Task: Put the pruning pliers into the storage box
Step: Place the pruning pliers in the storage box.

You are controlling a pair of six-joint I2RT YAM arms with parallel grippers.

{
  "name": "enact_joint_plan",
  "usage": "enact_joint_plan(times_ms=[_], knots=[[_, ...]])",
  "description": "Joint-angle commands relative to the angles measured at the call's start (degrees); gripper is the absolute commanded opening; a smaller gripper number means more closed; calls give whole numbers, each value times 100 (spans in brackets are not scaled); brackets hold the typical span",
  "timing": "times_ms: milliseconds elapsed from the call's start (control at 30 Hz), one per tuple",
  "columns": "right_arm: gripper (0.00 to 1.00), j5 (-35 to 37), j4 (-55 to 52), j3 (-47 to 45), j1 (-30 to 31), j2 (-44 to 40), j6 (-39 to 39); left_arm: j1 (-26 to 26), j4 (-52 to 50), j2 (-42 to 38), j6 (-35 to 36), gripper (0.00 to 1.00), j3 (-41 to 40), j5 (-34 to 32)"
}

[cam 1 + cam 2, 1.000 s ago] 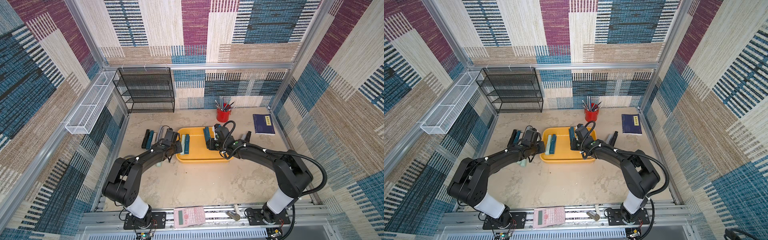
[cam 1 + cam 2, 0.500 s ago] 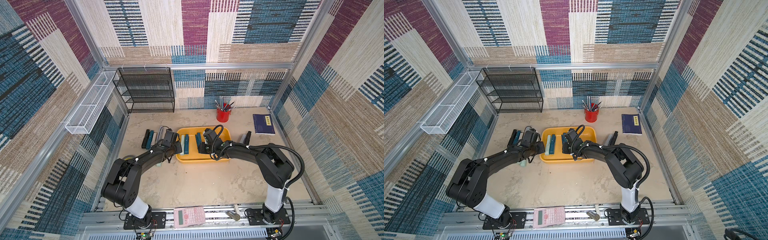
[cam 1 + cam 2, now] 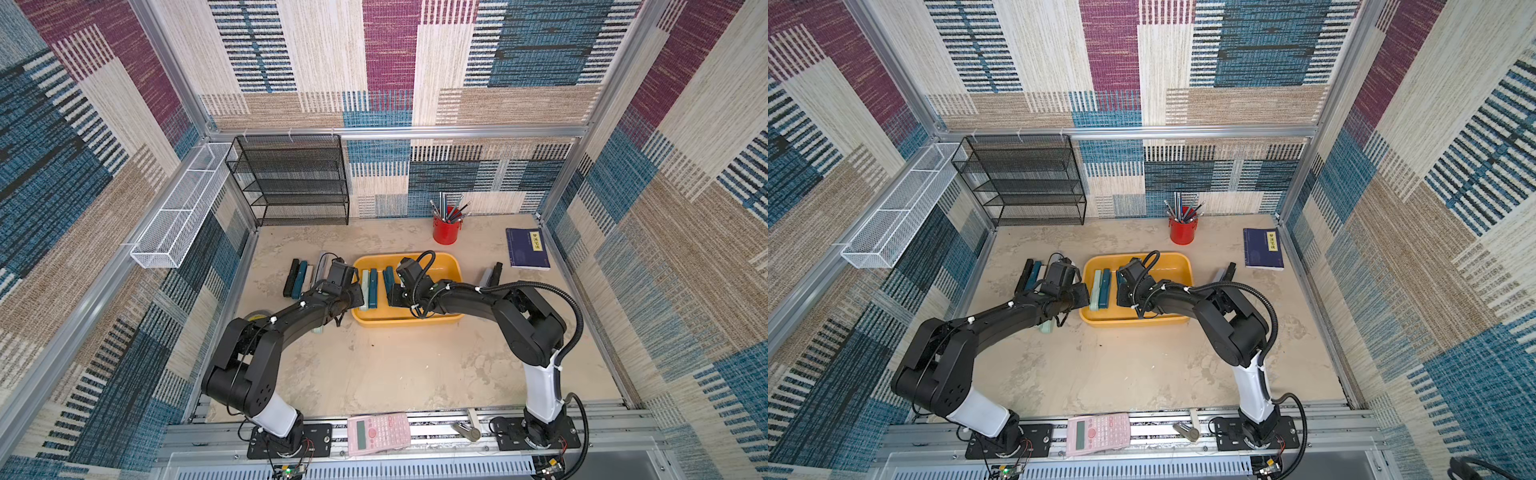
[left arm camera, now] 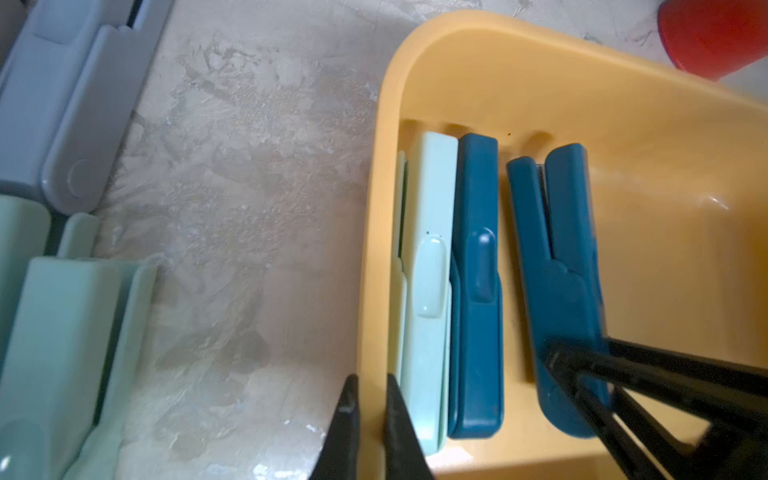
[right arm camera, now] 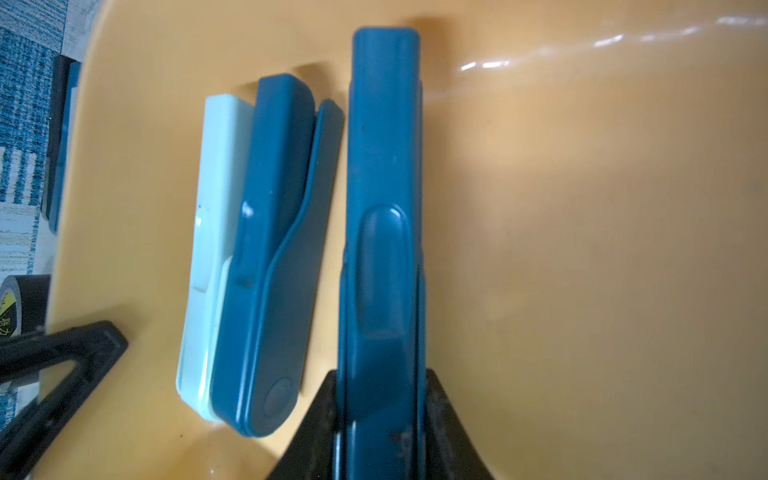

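Observation:
The yellow storage box [image 3: 415,322] [image 3: 1133,322] lies mid-table. Against its left wall lie mint pruning pliers [image 4: 428,266] and teal pliers [image 4: 476,291]. My right gripper [image 5: 380,395] [image 3: 392,293] is shut on a third, teal pair [image 5: 382,187] low inside the box, right beside those two. My left gripper [image 4: 371,388] [image 3: 359,293] is shut on the box's left rim, one finger on each side of the wall. More pliers lie on the table left of the box [image 3: 300,278], under my left arm [image 3: 318,330] and right of the box [image 3: 492,274].
A red pen cup [image 3: 446,230] stands behind the box and a dark blue book [image 3: 527,248] lies at the back right. A black mesh rack [image 3: 295,183] and a white wire basket [image 3: 183,208] line the back left. A pink calculator [image 3: 378,432] sits on the front rail.
My right gripper has carried the teal pliers leftward across the box, from its right part to beside the two pairs at the left wall. The left arm has stayed put.

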Motion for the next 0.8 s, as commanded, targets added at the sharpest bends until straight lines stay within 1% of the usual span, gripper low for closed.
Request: enact_joint_plan(times_ms=[0, 133, 267, 333, 467, 600, 767], knots=[[31, -35, 187, 118, 41, 110, 67, 5, 128, 5, -59, 0, -23, 21], [33, -46, 160, 240, 54, 216, 96, 8, 148, 32, -57, 0, -30, 25], [39, -66, 134, 293, 61, 244, 119, 6, 152, 48, -41, 0, -22, 22], [40, -75, 134, 299, 62, 245, 133, 6, 160, 49, -36, 0, -20, 27], [42, -127, 184, 284, 66, 207, 167, 6, 170, 67, -36, 0, -27, 47], [42, -369, 411, 247, 69, 164, 89, 5, 187, 93, -31, 0, -19, 71], [44, -374, 399, 268, 67, 124, 12, 5, 173, 120, -24, 0, 13, 98]])
